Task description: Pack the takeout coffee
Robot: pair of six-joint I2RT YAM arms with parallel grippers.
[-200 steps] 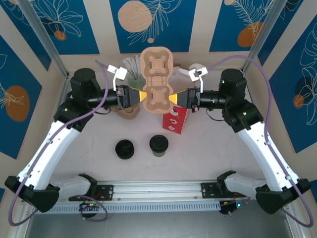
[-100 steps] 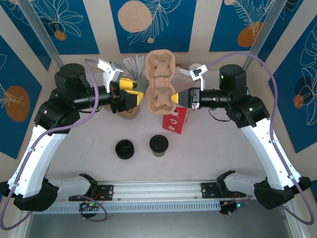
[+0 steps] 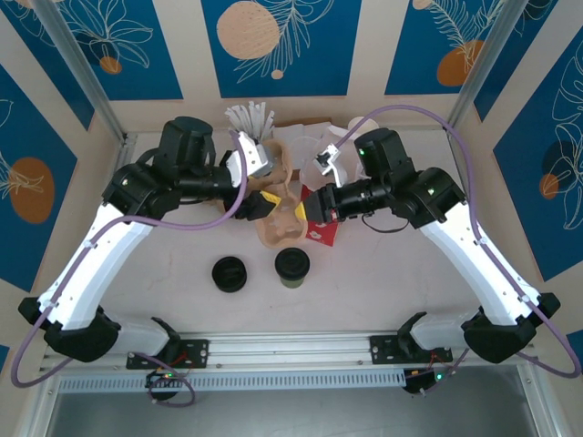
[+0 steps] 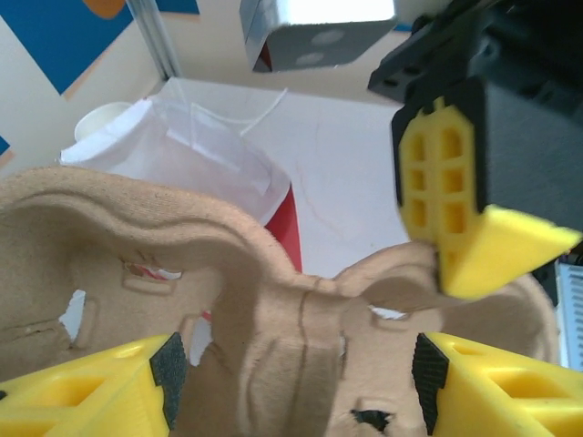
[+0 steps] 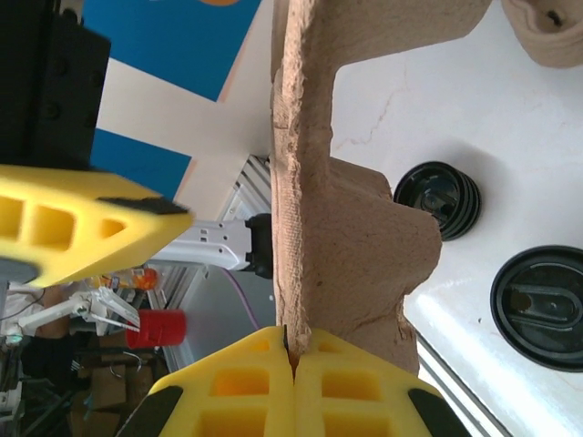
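The takeout coffee [image 3: 291, 266], a short cup under a black lid, stands on the table in front of both grippers; its lid [image 5: 537, 305] shows low right in the right wrist view. A brown pulp cup carrier [image 3: 279, 221] hangs tilted above the table. My right gripper [image 3: 311, 206] [image 5: 291, 350] is shut on the carrier's [image 5: 351, 237] edge. My left gripper [image 3: 263, 202] [image 4: 296, 382] is open, its yellow fingers [image 4: 86, 391] wide apart in front of the carrier's face. The red-and-white paper bag [image 3: 326, 235] [image 4: 205, 155] stands just behind the carrier, its mouth open.
A stack of loose black lids [image 3: 230, 273] [image 5: 437, 196] sits left of the coffee. White stirrers in a holder [image 3: 248, 118] stand at the back wall. A metal rail [image 3: 291, 350] runs along the near edge.
My left gripper let go of the carrier and its jaws opened wide. Both arms swung inward, and the right gripper brought the carrier down and forward, tilting it by the bag.
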